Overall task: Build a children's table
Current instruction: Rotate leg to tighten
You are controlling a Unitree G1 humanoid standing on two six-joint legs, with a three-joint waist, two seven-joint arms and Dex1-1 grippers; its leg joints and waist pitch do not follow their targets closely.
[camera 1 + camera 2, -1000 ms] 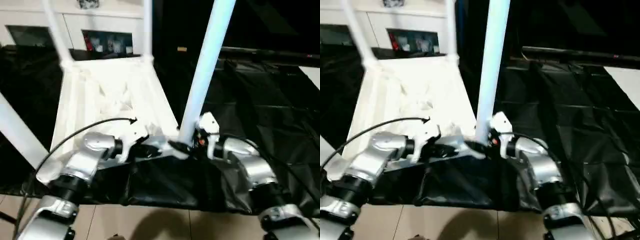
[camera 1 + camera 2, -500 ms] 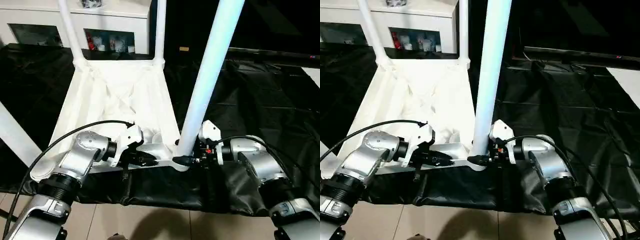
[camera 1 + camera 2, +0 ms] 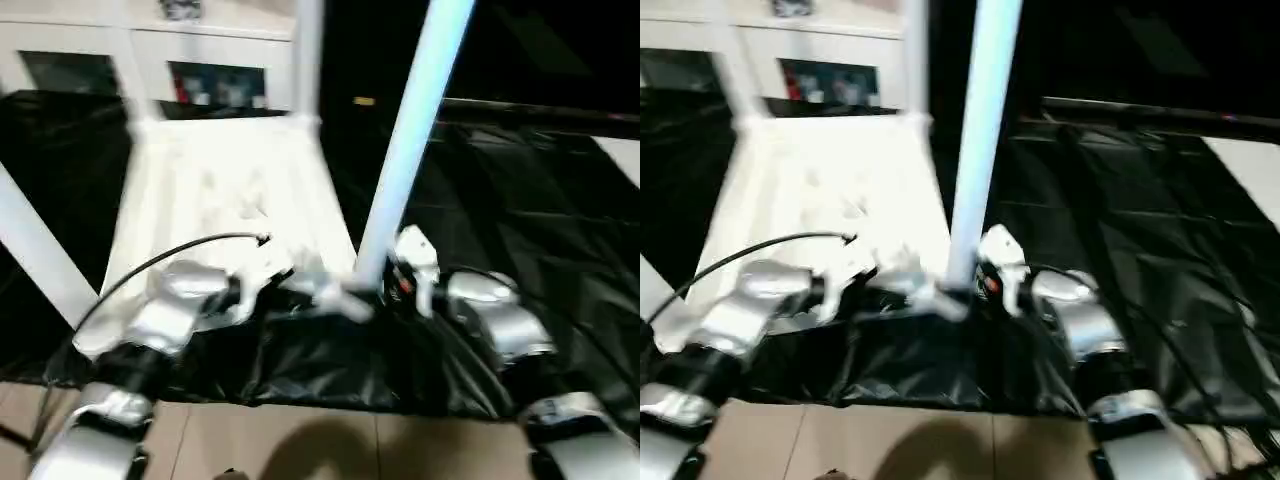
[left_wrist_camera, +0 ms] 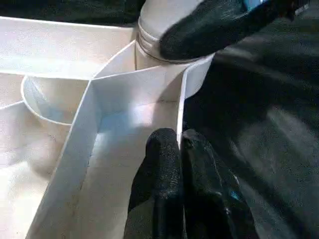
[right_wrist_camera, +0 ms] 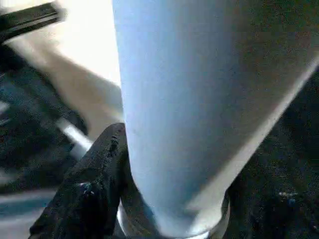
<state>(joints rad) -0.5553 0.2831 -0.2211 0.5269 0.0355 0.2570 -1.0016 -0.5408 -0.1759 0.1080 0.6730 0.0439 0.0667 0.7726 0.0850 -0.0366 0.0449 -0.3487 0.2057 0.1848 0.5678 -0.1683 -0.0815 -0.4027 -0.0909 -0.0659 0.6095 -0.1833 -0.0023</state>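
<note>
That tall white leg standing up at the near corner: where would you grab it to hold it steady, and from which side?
Low down, just above the corner socket. The leg is a smooth round tube standing upright, so fingers straddle it best level, from the open right side, as the right tool does; the tabletop blocks the left.

An upturned white table (image 3: 225, 190) lies on black sheeting (image 3: 520, 200), legs (image 3: 410, 140) pointing up.
</note>
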